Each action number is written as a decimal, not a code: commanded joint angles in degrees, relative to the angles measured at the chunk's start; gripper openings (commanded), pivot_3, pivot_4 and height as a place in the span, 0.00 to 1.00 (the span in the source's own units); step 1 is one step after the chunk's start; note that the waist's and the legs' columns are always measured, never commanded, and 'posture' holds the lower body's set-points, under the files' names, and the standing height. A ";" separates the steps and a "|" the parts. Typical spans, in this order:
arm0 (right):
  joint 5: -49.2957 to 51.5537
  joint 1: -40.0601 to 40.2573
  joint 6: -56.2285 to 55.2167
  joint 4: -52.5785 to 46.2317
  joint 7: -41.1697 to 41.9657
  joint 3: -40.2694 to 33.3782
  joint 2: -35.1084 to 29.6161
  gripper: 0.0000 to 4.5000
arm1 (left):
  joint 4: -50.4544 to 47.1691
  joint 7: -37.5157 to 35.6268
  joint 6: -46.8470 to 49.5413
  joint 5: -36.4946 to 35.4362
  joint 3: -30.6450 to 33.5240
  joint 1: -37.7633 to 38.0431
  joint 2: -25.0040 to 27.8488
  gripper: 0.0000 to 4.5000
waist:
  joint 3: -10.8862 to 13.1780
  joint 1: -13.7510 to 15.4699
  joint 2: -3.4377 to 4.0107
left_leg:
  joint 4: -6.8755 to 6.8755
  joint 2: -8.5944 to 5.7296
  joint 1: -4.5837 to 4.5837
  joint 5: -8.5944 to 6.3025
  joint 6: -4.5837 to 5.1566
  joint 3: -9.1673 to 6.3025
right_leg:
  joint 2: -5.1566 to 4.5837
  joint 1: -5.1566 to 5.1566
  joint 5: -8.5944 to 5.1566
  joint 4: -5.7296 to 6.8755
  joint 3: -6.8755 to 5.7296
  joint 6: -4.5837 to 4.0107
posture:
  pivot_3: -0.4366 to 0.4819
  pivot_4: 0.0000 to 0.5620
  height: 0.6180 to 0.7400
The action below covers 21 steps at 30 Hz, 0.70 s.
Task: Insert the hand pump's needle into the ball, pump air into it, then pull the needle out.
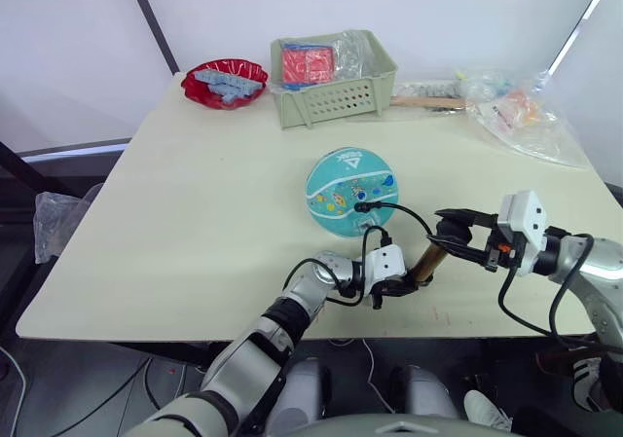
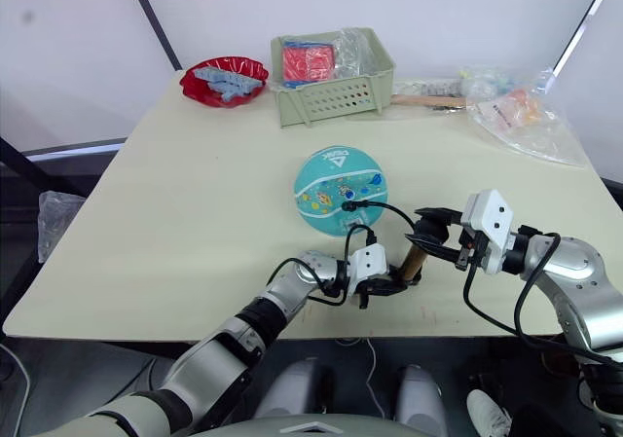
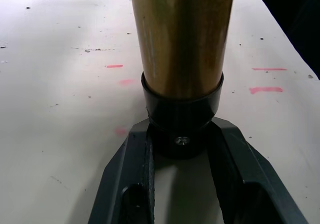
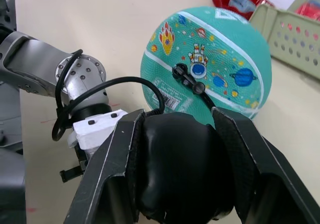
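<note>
A teal ball [image 1: 350,192] with cartoon prints rests near the middle of the table. The hand pump [image 1: 426,260] stands tilted in front of it, its gold barrel [image 3: 182,34] rising from the black foot end. My left gripper [image 1: 407,283] is shut on that foot end [image 3: 182,129]. My right gripper [image 1: 458,233] is shut on the black T-handle [image 4: 180,169] at the top. The thin black hose [image 1: 404,213] loops from the pump to the ball. Its black fitting [image 4: 187,79] lies against the ball's surface, so the needle's metal tip is hidden.
At the back of the cream table [image 1: 195,213] stand a green basket [image 1: 334,77] holding red packets, a red bowl [image 1: 224,82] and crumpled plastic bags [image 1: 521,111]. The table's front edge runs just below my grippers.
</note>
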 commanded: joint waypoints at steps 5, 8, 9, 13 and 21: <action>7.78 -5.80 7.17 -2.74 2.05 -10.13 -6.92 0.36 | 5.65 -0.08 4.06 4.20 -1.36 3.12 2.86 0.24 | 0.40 0.11 0.33 | -0.01 -0.11 -0.13 -0.01 -0.01 0.00 | -0.07 -0.08 0.01 -0.04 -0.01 -0.01 | 0.48 0.27 0.98; 10.50 -8.10 9.57 -2.87 2.51 -12.36 -8.95 0.36 | 5.62 -0.10 4.06 4.18 -1.35 3.16 2.81 0.24 | 0.53 0.10 0.29 | -0.01 -0.14 -0.15 -0.01 -0.01 0.00 | -0.10 -0.09 0.01 -0.05 -0.02 -0.01 | 0.48 0.27 0.98; 11.68 -9.19 10.52 -2.93 2.56 -13.20 -9.63 0.36 | 5.63 -0.10 4.05 4.17 -1.35 3.18 2.78 0.24 | 0.54 0.10 0.29 | -0.01 -0.13 -0.15 -0.01 -0.01 -0.01 | -0.10 -0.09 0.01 -0.05 -0.04 0.00 | 0.48 0.27 0.98; 16.41 -14.27 14.15 -2.52 1.95 -16.14 -11.67 0.36 | 5.74 -0.09 4.03 4.18 -1.30 3.17 2.64 0.24 | 0.72 0.05 0.30 | -0.01 -0.14 -0.15 -0.01 -0.01 0.01 | -0.13 -0.09 0.00 -0.05 -0.03 0.03 | 0.48 0.27 0.98; 22.10 -21.69 20.08 -0.87 1.58 -19.55 -15.23 0.36 | 5.84 -0.16 3.82 4.37 -1.29 3.05 2.45 0.24 | 0.85 -0.01 0.43 | -0.01 -0.13 -0.17 -0.01 -0.01 0.01 | -0.13 -0.12 0.01 -0.05 -0.02 0.02 | 0.48 0.27 0.98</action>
